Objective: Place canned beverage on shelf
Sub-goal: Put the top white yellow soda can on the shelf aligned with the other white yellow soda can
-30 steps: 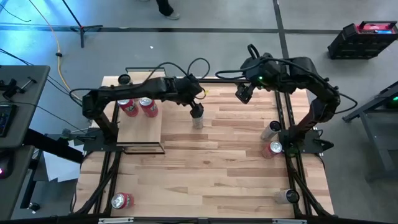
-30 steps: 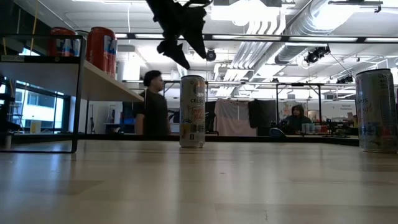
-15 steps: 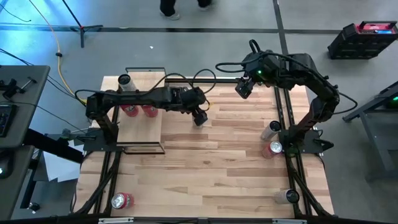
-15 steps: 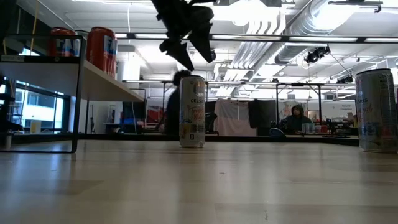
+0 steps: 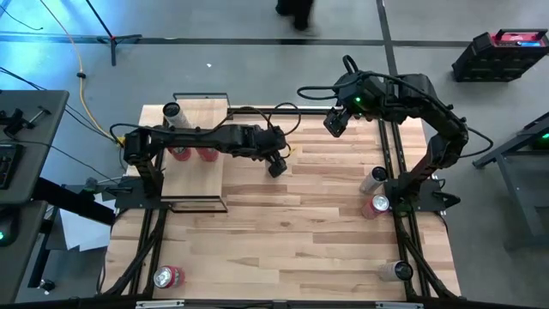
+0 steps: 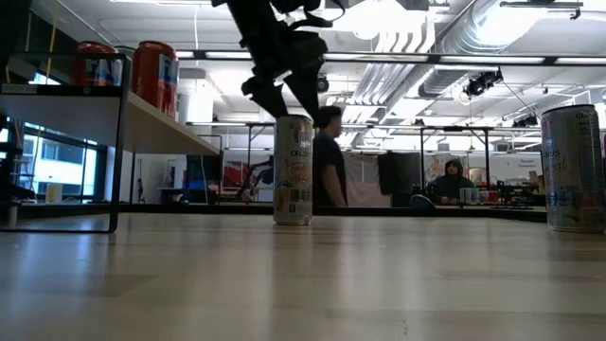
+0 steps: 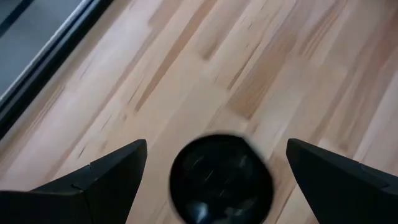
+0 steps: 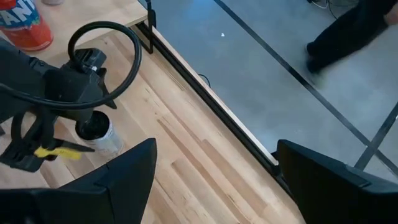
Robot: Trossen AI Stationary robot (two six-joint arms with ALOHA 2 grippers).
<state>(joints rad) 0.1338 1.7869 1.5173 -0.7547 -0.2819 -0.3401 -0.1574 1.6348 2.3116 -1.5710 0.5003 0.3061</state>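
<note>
The high view looks straight down on the whole plank-striped wooden tabletop [image 5: 292,215]; the low view looks level across it; both share the tall pale slim can [image 6: 293,170].

Table [image 5: 300,232] – pale wood planks, smooth matt finish. Slim can [image 6: 293,170] below the left gripper [image 5: 276,166] – glossy printed metal; gripper fingers [image 7: 93,183] matt black.

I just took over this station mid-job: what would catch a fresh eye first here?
The left gripper, fingers spread open, hangs right over a tall pale can standing mid-table, not gripping it. Two red cans stand on the shelf at the table's left. The right gripper waits open over the far edge.
</note>
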